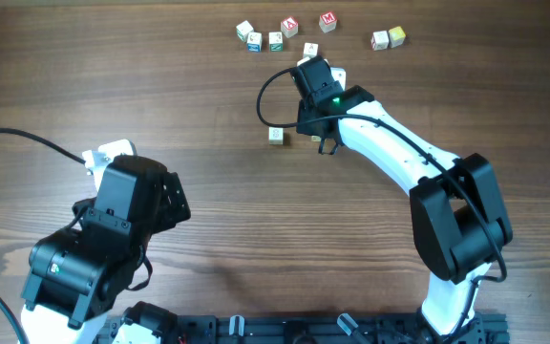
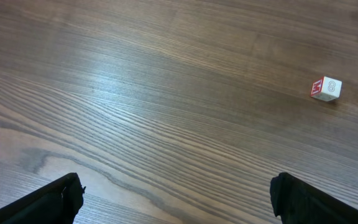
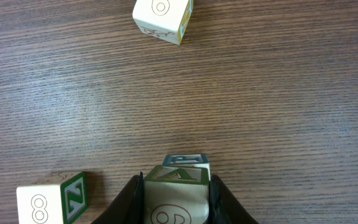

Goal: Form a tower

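- Closest to the right wrist lens, the right claw [image 3: 178, 186] is clamped on a cream cube [image 3: 176, 211] with a green-framed top and a red-outlined numeral facing me.
- Just beyond that cube, touching it, is a blue-edged cube [image 3: 186, 160]. I take the pair for the tower [image 3: 179, 174], though I cannot tell how many cubes it has (the jaws hide the rest).
- In the overhead view the tower sits under the right claw's head, toward the far edge of the tabletop [image 1: 208, 115], a little right of centre and just on the near side of the scattered loose cubes [image 1: 289, 26].
- The relation that matters is that the tower lies straight between the right fingers and not off to either side. Its long axis seems to run along the fingers, so upright.
- The right arm is by far the nearer one. The left claw [image 2: 179, 199] hangs with its jaws wide apart over bare wood toward the near left corner, well apart from the tower.
- Two loose singles flank it in the wrist view, an N cube [image 3: 51, 199] near on one side and a yellow-sided cube [image 3: 160, 15] further off.
- My judgement is that any release must be straight and gentle, or the column tips.
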Motion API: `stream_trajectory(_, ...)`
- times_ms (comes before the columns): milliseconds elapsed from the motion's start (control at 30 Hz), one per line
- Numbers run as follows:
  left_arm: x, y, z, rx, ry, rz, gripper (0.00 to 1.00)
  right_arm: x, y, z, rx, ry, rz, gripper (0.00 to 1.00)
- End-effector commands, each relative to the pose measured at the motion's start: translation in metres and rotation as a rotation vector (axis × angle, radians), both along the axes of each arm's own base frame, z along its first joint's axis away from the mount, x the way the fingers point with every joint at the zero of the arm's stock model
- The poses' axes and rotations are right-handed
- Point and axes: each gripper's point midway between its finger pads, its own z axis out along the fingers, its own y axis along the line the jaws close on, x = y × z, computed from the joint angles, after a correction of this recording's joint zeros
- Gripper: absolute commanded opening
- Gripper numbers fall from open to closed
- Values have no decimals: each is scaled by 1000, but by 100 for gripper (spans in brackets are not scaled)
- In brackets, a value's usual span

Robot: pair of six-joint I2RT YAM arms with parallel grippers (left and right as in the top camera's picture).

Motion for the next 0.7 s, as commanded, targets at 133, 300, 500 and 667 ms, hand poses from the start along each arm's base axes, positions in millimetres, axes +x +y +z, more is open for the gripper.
stream_trajectory(133,0,2,-1,-3,0,15,100,-3,-3,-8,-14,15,-21,46)
stream_trajectory(300,0,2,-1,-3,0,15,100,-3,-3,-8,-13,14,-20,54)
stream_trajectory(500,0,2,-1,-3,0,15,100,3,3,39,0,-40,27,68)
stream_trajectory(667,0,2,-1,-3,0,15,100,-6,31,64,105,-57,104,68)
